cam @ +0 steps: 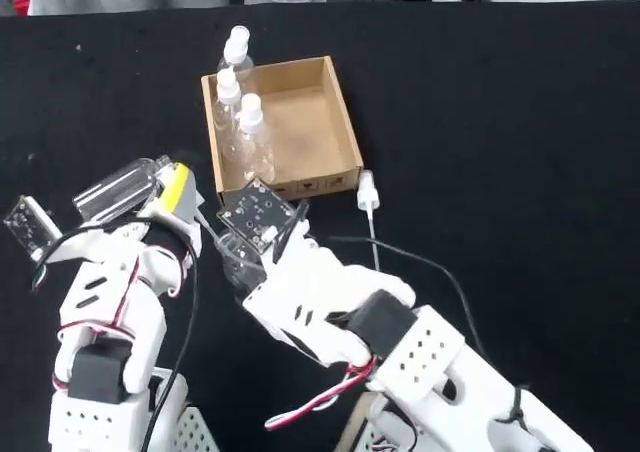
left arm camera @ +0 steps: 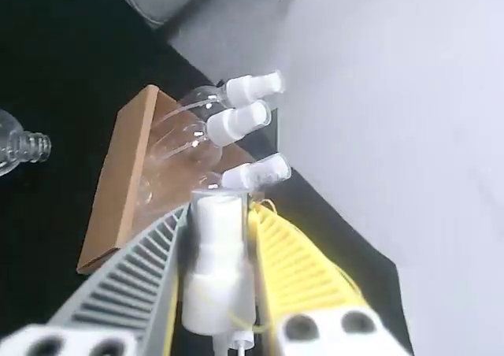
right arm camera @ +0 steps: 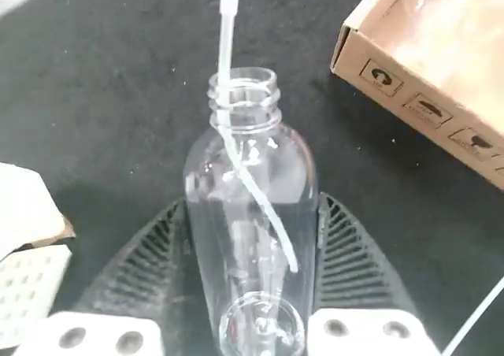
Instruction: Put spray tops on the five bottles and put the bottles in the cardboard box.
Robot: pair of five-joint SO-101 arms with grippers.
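Left jaws pinch spray top (left arm camera: 213, 269); its dip tube (right arm camera: 227, 57) runs down into neck of open bottle (right arm camera: 250, 175). Right jaws clamp open bottle near cardboard box (cam: 345, 132). Three capped bottles (cam: 250, 137) in box. Spare spray top (cam: 368, 194) on counter (cam: 500, 122), just beside box. Second open bottle (cam: 120, 192) by left arm.

3 bottles (cam: 252, 142) in cardboard box (cam: 305, 122) — spray top (cam: 368, 194) by near-R corner
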